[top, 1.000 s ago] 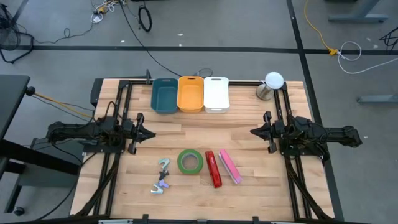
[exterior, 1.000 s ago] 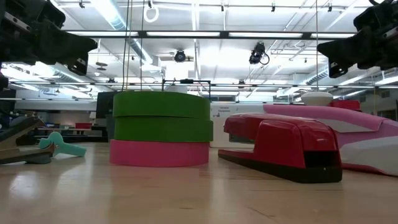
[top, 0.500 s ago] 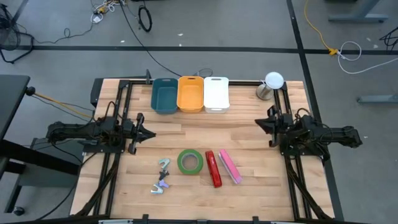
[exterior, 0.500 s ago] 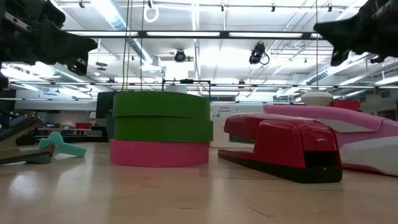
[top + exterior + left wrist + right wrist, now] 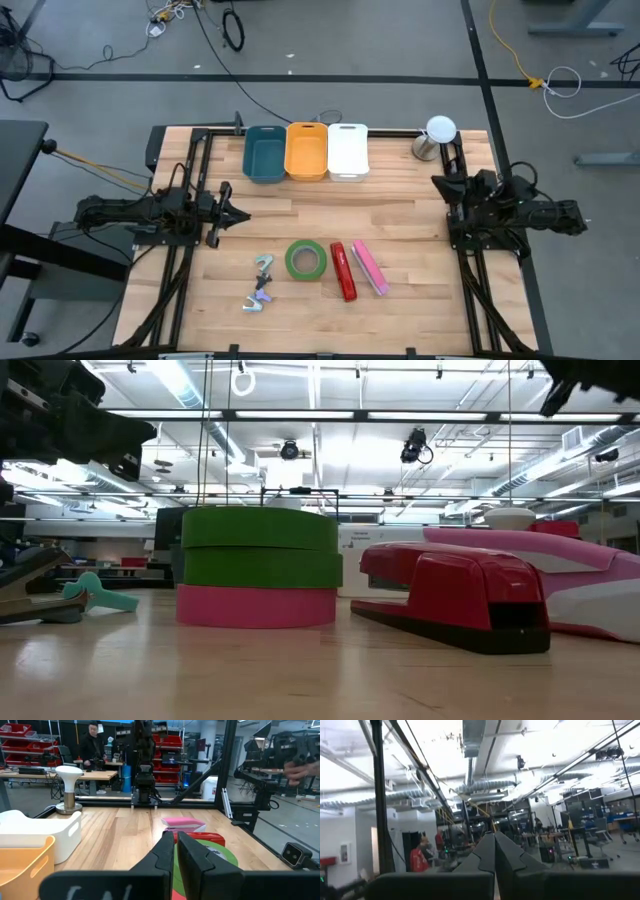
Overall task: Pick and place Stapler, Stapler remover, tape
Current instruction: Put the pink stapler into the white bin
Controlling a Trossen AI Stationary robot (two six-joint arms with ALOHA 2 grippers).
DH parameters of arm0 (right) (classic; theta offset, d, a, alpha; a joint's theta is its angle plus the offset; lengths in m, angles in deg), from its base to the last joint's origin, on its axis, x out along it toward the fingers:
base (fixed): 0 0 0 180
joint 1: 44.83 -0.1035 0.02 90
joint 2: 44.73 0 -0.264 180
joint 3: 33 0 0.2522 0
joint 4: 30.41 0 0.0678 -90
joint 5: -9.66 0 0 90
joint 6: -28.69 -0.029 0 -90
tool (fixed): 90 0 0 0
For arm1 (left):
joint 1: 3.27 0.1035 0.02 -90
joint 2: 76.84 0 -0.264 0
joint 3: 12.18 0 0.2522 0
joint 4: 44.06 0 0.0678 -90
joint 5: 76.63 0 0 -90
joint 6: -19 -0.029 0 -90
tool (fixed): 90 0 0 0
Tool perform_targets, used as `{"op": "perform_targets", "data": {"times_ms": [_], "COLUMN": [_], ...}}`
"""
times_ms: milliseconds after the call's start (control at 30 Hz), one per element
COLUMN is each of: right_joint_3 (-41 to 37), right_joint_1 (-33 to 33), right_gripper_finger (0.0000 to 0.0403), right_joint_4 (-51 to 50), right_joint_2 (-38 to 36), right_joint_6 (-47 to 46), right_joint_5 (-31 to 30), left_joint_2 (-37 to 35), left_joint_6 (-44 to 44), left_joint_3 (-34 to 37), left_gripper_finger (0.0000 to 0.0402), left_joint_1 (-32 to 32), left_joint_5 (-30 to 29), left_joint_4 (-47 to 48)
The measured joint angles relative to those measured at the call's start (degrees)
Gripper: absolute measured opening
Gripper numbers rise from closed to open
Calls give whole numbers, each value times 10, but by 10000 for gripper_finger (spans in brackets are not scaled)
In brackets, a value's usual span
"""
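- three bins sit in a row at the far edge of the table [image 5: 400, 240]: a teal bin [image 5: 264, 154], an orange bin [image 5: 306, 151] and a white bin [image 5: 347, 151], touching side by side
- tape [image 5: 306, 260], a green ring, lies flat near the front middle of the table; in the low view it looks stacked on a pink layer
- red stapler [image 5: 343, 271] lies just right of the tape, with a pink stapler [image 5: 370, 267] right beside it
- staple removers [image 5: 260, 282] are left of the tape, a small cluster, hard to tell how many
- left pincer [image 5: 233, 214] hovers over the left part of the table, fingers nearly together with just a sliver between them, holding nothing; its wrist view looks across at the tape and staplers
- right pincer [image 5: 441, 186] is over the right edge, tilted up so its wrist view sees ceiling and the room beyond; fingers pressed together, nothing in them
- a white lamp [image 5: 439, 132] stands at the far right corner
- a person [image 5: 93, 742] stands in the room beyond the table
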Motion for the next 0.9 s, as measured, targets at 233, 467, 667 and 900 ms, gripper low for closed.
{"op": "perform_targets", "data": {"times_ms": [233, 467, 667, 900], "right_joint_3": [116, 254, 360, 442], "right_joint_1": [0, 0, 0, 0], "right_gripper_finger": [2, 2, 2, 2], "right_joint_4": [-51, -149, -219, -248], "right_joint_2": [80, 157, 217, 271], "right_joint_6": [-42, -67, -64, -49], "right_joint_5": [0, 2, 15, 47], "left_joint_2": [0, 0, 0, 0], "left_joint_6": [0, 0, 0, 0], "left_joint_3": [0, 0, 0, 0], "left_gripper_finger": [25, 25, 25, 25], "left_joint_1": [0, 0, 0, 0], "left_joint_5": [0, 0, 0, 0], "left_joint_4": [0, 0, 0, 0]}}
